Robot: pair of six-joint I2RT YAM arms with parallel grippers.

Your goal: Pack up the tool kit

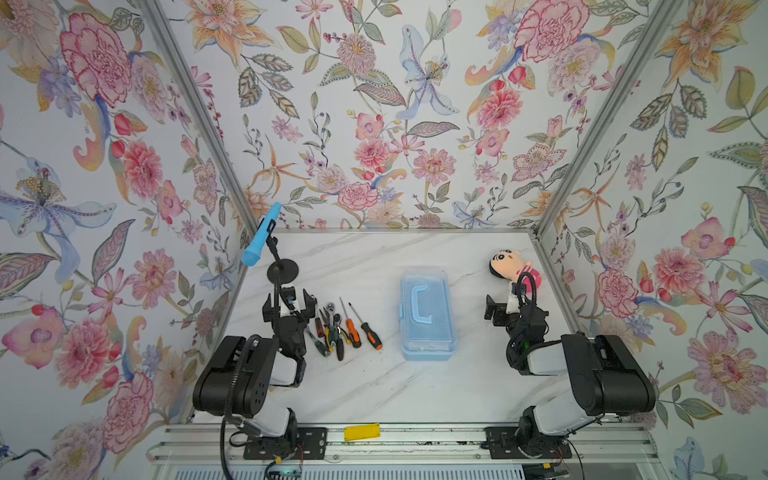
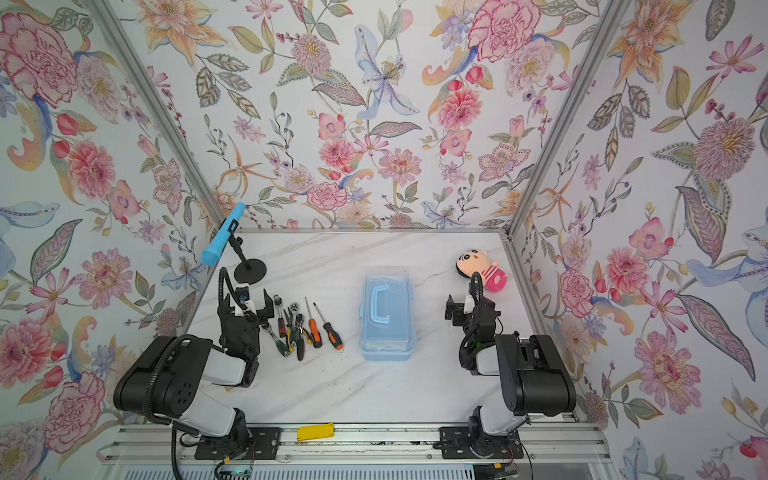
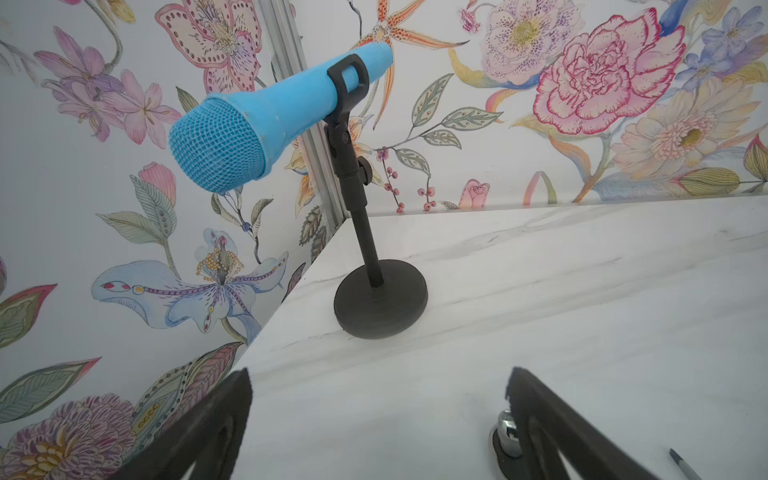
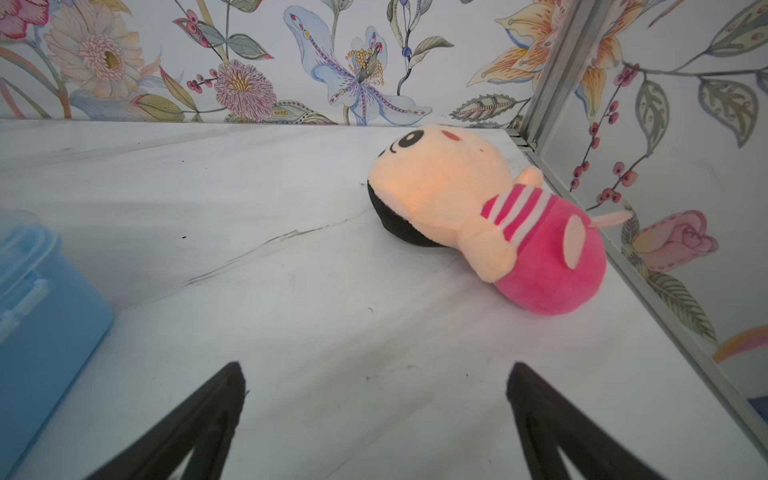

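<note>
The tool kit box (image 1: 426, 316) (image 2: 386, 316), light blue with its clear lid down and its handle flat on top, stands mid-table; one corner of it (image 4: 41, 299) shows in the right wrist view. To its left lie loose tools: orange-black screwdrivers (image 1: 368, 330), yellow-handled pliers (image 1: 332, 336) and a chrome ratchet (image 1: 330, 309) (image 3: 505, 428). My left gripper (image 1: 289, 296) (image 3: 380, 378) hangs open and empty just left of the tools. My right gripper (image 1: 505, 297) (image 4: 376, 370) is open and empty right of the box.
A blue microphone (image 1: 262, 235) (image 3: 257, 124) on a black stand occupies the back left corner. A plush doll (image 1: 513, 268) (image 4: 478, 208) lies at the back right, near the wall. Flowered walls close in three sides. A yellow tag (image 1: 361, 432) sits on the front rail.
</note>
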